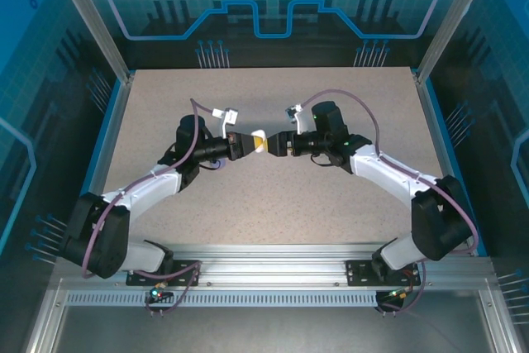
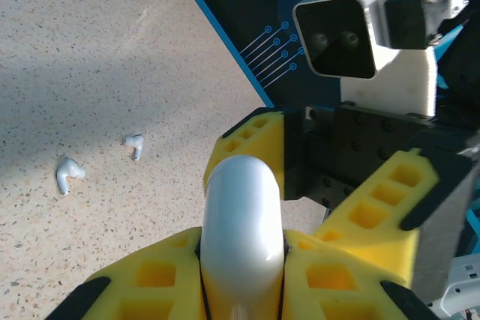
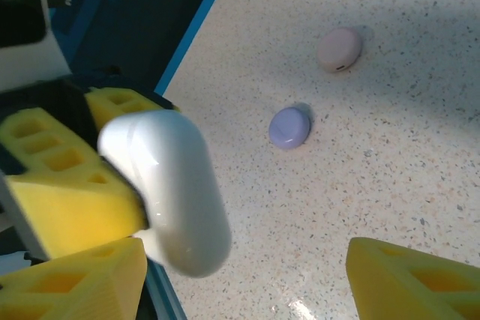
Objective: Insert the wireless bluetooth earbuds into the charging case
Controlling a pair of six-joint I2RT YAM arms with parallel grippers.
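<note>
Two tiny white stemmed plastic earbuds (image 2: pixel 69 174) lie apart on the speckled beige tabletop (image 1: pixel 273 212), left of the left gripper (image 1: pixel 247 145) in its wrist view. Its yellow cut-out fingers (image 2: pixel 142 286) pinch a glossy white rounded charging case (image 2: pixel 244 222) above table centre. The right gripper (image 1: pixel 278 145) faces it, jaws spread wide, gripping nothing. A matte purple pebble-shaped case (image 3: pixel 289 127) and a pinkish pebble-shaped case (image 3: pixel 339 49) sit apart on bare tabletop.

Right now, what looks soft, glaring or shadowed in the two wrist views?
Left wrist: white case soft and sheeny up close, white earbuds sharper, a shadow band across the table. Right wrist: same case blurred, purple case and pink case crisp.
</note>
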